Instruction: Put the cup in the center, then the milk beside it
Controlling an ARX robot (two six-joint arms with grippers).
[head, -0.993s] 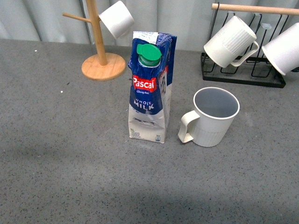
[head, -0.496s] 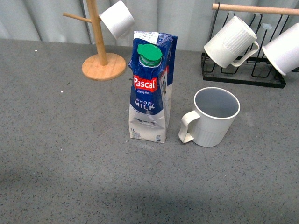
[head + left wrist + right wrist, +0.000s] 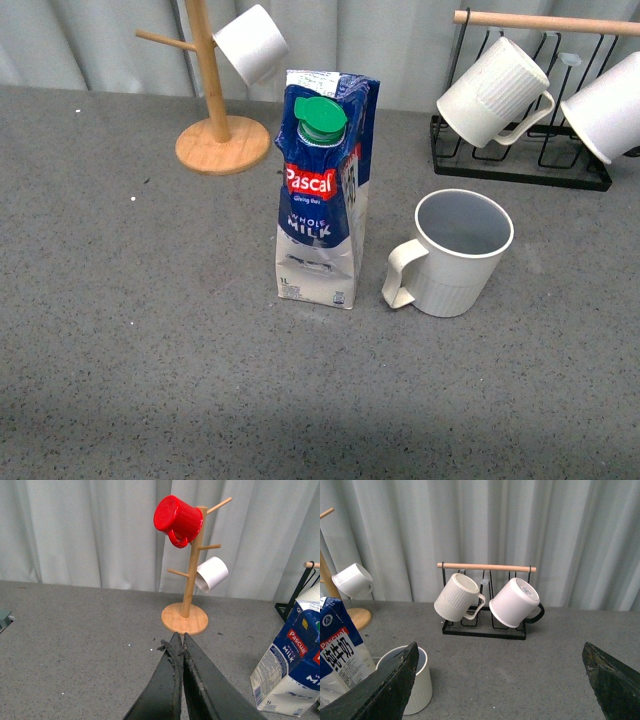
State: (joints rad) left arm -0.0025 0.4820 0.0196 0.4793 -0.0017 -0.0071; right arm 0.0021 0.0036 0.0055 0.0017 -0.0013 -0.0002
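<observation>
Milk carton point(image 3: 322, 190) stands upright just beside the cup point(image 3: 455, 251) at table centre, nearer the pinched-together left claw point(image 3: 179, 645) than the wide-spread right claw point(image 3: 500, 680).

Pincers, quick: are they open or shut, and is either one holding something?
Left pincer: shut, holding nothing.
Right pincer: open wide, holding nothing.
</observation>
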